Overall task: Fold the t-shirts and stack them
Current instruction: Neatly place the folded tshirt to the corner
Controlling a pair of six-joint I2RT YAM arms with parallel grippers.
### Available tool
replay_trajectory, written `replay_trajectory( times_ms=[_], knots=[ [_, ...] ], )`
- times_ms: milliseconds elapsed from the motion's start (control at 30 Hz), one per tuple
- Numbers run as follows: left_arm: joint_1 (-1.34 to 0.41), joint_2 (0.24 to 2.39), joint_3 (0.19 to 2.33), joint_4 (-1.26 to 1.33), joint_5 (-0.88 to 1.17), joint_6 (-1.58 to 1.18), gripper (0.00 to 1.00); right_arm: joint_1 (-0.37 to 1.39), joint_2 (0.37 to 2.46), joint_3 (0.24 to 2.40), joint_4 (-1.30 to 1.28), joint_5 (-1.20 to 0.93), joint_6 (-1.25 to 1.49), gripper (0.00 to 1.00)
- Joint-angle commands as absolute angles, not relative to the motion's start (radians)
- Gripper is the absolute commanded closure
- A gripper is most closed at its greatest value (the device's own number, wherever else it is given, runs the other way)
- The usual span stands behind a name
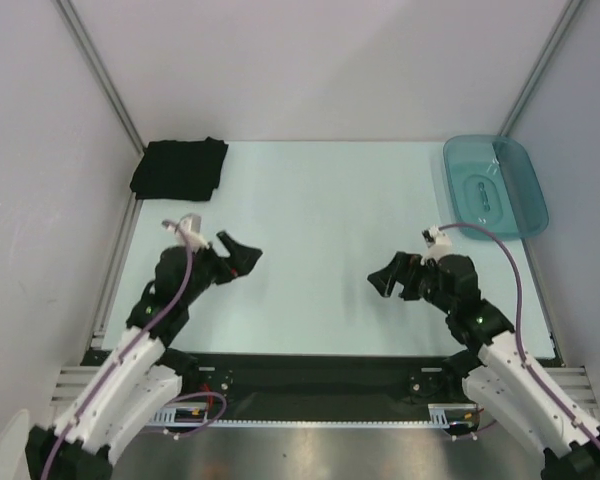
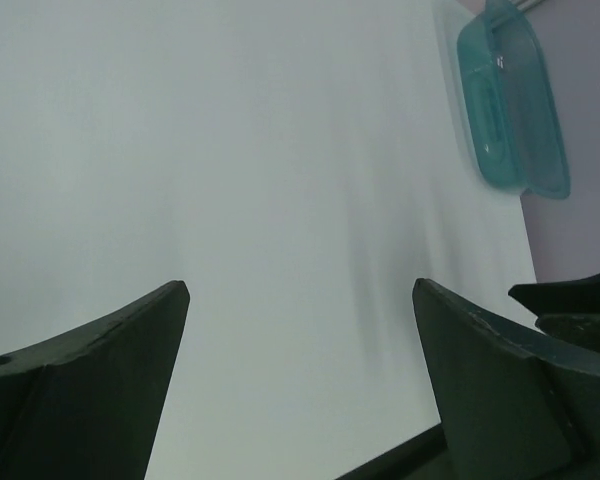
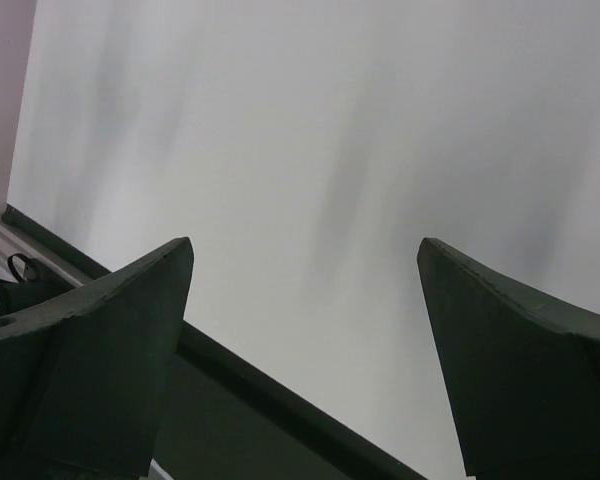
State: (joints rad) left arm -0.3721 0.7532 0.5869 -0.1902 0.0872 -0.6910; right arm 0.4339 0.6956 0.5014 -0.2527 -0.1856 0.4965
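left tool (image 1: 240, 253) spread | right tool (image 1: 390, 281) spread | pale table (image 1: 330, 220) | t-shirts (image 1: 178, 168) far-left corner | white walls (image 1: 310, 60)

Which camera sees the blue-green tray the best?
The top external view: the whole teal tray shows from above, in the table's far right corner. The left wrist view catches it slanted, cut off at the picture's top. The right wrist view misses it.

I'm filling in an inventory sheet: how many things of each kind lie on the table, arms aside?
Pile of folded black t-shirts: 1 (number of shirts in it cannot be told)
Teal tray: 1
Total: 2
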Motion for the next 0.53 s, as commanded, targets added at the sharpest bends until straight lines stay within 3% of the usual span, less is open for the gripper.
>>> replay_trajectory(
  times_ms=[0, 233, 367, 500],
  knots=[
    [-0.374, 0.469, 0.419, -0.169, 0.109, -0.808, 0.0, 0.428, 0.577, 0.359, -0.19, -0.207, 0.593, 0.0],
    [-0.374, -0.145, 0.135, -0.357, 0.127, -1.023, 0.0, 0.43, 0.223, 0.138, -0.27, -0.131, 0.831, 0.0],
    [-0.376, -0.063, 0.072, -0.342, 0.28, -1.011, 0.0, 0.43, 0.033, 0.084, -0.391, -0.11, 0.9, 0.0],
    [-0.374, -0.118, 0.041, -0.306, 0.332, -1.032, 0.0, 0.434, 0.067, 0.078, -0.339, -0.161, 0.872, 0.0]
  ],
)
